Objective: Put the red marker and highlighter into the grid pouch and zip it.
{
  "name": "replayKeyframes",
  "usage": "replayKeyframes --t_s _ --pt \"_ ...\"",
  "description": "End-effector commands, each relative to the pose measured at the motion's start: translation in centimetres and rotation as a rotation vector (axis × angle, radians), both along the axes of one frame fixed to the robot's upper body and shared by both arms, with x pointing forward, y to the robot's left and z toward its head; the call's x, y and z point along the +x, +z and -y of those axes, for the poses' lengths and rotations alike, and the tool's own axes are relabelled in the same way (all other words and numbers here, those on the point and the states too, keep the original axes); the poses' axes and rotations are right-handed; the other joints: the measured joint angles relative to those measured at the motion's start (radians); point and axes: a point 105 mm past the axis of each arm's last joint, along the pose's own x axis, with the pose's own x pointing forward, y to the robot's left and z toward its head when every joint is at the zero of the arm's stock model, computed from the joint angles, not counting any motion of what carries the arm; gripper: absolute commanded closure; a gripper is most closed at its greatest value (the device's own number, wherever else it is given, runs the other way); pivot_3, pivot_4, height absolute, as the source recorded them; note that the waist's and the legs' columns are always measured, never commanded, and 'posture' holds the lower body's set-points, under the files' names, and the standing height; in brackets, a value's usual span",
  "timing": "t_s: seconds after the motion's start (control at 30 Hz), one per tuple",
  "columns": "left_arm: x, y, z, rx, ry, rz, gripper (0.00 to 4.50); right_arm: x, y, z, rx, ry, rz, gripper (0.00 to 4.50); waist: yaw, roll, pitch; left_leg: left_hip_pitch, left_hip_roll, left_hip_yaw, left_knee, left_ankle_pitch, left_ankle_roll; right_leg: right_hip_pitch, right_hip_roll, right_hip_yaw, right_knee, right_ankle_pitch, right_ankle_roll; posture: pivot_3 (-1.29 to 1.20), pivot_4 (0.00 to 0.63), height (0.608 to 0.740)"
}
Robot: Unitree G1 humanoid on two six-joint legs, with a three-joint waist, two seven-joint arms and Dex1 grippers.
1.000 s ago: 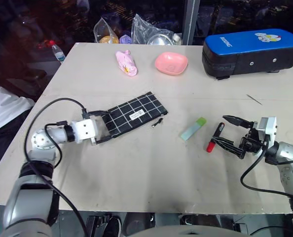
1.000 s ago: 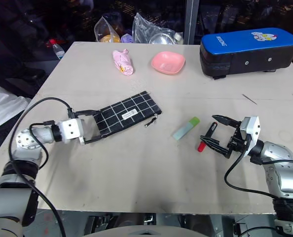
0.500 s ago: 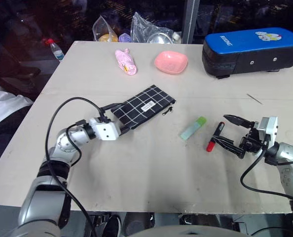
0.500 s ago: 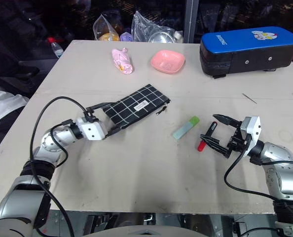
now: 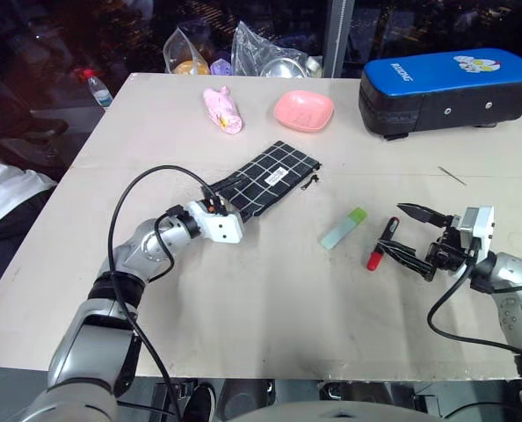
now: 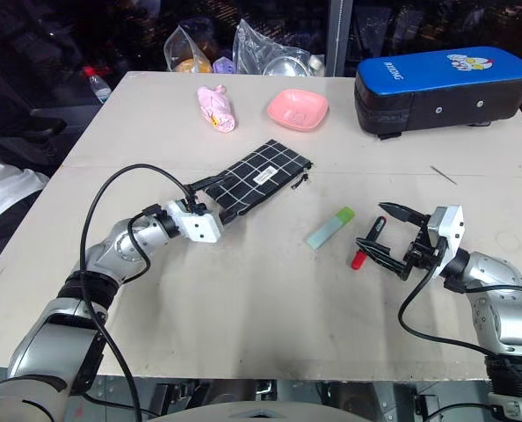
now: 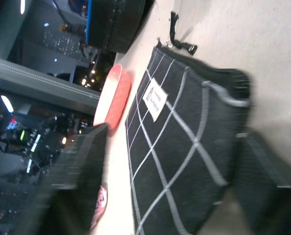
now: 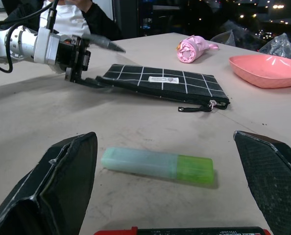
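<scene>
The grid pouch (image 5: 274, 176) lies slanted on the table, its zipper pull toward the far right. My left gripper (image 5: 235, 192) is open, and its fingers (image 7: 77, 191) stand on either side of the pouch's near end, with the pouch (image 7: 184, 147) between them. The pale green highlighter (image 5: 344, 229) lies right of the pouch. Just right of it lies the red marker (image 5: 382, 244). My right gripper (image 5: 393, 230) is open and level, its fingers spread on either side of the marker. In the right wrist view the highlighter (image 8: 157, 164) lies ahead and the marker (image 8: 184, 231) is at the near edge.
A blue-topped black case (image 5: 450, 92) stands at the far right. A pink bowl (image 5: 304, 110) and a pink bundle (image 5: 224, 110) lie at the back, with plastic bags (image 5: 270, 57) behind them. A person in white (image 8: 72, 10) sits beyond the table's left side.
My left gripper swung to the right and rolled, pushing the pouch's near end with it. The pouch slid toward the far right and turned steeper. The right gripper kept still.
</scene>
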Motion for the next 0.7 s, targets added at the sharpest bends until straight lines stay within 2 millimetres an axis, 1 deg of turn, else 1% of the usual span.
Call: replayKeyframes --t_s 0.03,0.13,0.17,0.2,0.43,0.5,0.57,0.7 --pt "0.5 1.0 -0.5 -0.028 0.027 0.046 2.41 0.0 1.3 0.1 0.014 -0.010 0.057 0.00 0.000 0.000 0.000 0.000 0.000 0.000 0.000 0.000 0.000 0.000 0.000 0.000 0.000 0.000 0.000 0.00 0.150 0.740" --pt "0.8 1.0 -0.8 -0.041 0.045 0.050 3.71 0.0 1.4 0.1 0.017 -0.011 0.058 0.00 0.000 0.000 0.000 0.000 0.000 0.001 0.000 0.000 0.000 0.000 0.000 0.000 0.000 0.000 0.000 0.00 0.150 0.740" --pt "0.8 0.9 -0.9 -0.044 0.048 0.048 4.20 0.0 1.4 0.1 0.018 -0.011 0.058 0.00 0.000 0.000 0.000 0.000 0.000 0.001 0.000 0.000 0.000 0.000 0.000 0.000 0.000 0.000 0.000 0.00 0.150 0.740" --pt "0.8 0.9 -1.0 -0.045 0.049 0.047 4.45 0.1 1.4 0.1 0.018 -0.010 0.058 0.00 0.000 0.000 0.000 0.000 0.000 0.001 0.000 0.000 0.000 0.000 0.000 0.000 0.000 0.000 0.000 0.00 0.150 0.740" --pt "0.9 0.7 -1.3 -0.089 0.072 0.040 4.45 0.1 1.4 -0.1 0.025 -0.004 0.062 0.00 0.000 0.000 0.000 0.000 0.000 0.001 0.000 0.000 0.000 0.000 0.000 0.000 0.001 0.000 0.000 0.00 0.150 0.740" --pt "1.0 1.2 -1.2 -0.213 0.084 0.001 4.45 0.3 1.7 -0.3 0.052 -0.016 0.066 0.00 0.000 0.000 0.000 0.000 0.000 0.001 0.000 0.000 0.000 0.000 0.000 0.000 0.001 0.000 0.000 0.00 0.150 0.740" --pt "0.7 1.8 -0.5 -0.303 0.063 -0.031 4.45 0.7 2.0 -0.7 0.077 -0.046 0.068 0.00 -0.001 0.000 0.000 0.000 0.001 0.001 0.001 0.000 0.000 0.000 0.000 0.000 0.001 0.000 0.000 0.00 0.150 0.740" --pt "0.2 2.8 0.3 -0.389 0.043 -0.057 4.45 1.8 2.1 -1.5 0.079 -0.124 0.050 0.00 -0.001 0.000 0.000 0.000 0.001 0.001 0.001 0.001 -0.001 0.000 0.000 0.000 0.002 0.000 0.000 0.00 0.150 0.740"
